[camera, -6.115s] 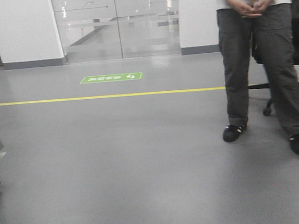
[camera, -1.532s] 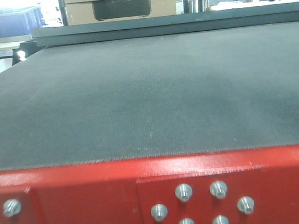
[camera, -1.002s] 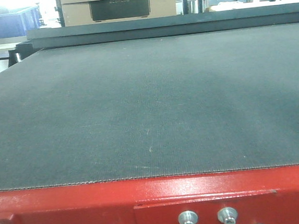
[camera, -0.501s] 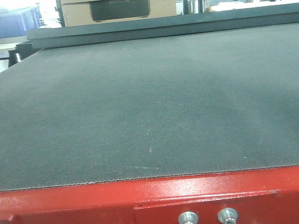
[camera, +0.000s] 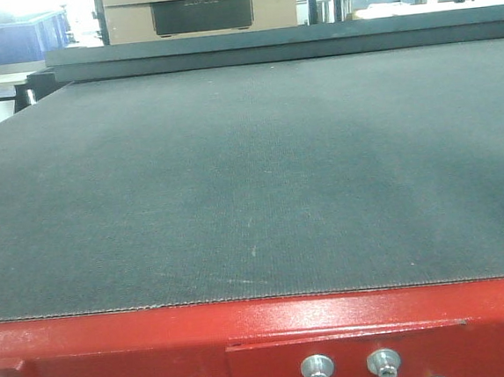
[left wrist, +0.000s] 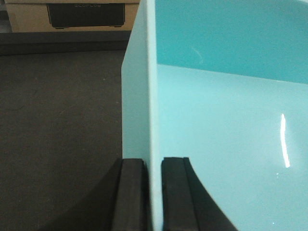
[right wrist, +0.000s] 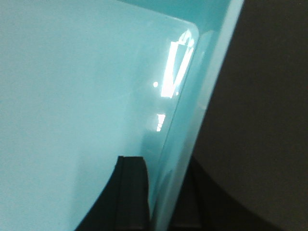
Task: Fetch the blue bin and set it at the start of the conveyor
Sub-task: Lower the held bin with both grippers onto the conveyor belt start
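A: Where's the blue bin [left wrist: 216, 134] rn?

B: Held up by both arms. Left wrist cam: the left end effector [left wrist: 153, 166] is clamped on one side wall, thin rim running straight up btwn its two black fingers [left wrist: 132, 192], one inside the tub, one outside. Right wrist cam: same thing w/ the right end effector [right wrist: 166, 178], closed on the opposite wall, wall slanting away from it.

A: What does it look like?

B: Light turquoise plastic, smooth, glossy. Inside is bare, w/ bright light reflections on the floor and a rounded corner in the right wrist cam. Walls look thin and slightly paler at the edge.

A: And the conveyor start [camera: 251, 180]?

B: Front cam is filled by the dark grey woven belt, ending at a red frame [camera: 160, 351] w/ silver bolts [camera: 317, 370] along the bottom. Dark belt also shows just outside the bin wall in both wrist cams, so the bin is over or on it. Can't tell whether the base touches.

A: Anything else?

B: Cardboard box [camera: 199, 6] beyond the belt's far end, dark blue crate [camera: 23, 39] far left.
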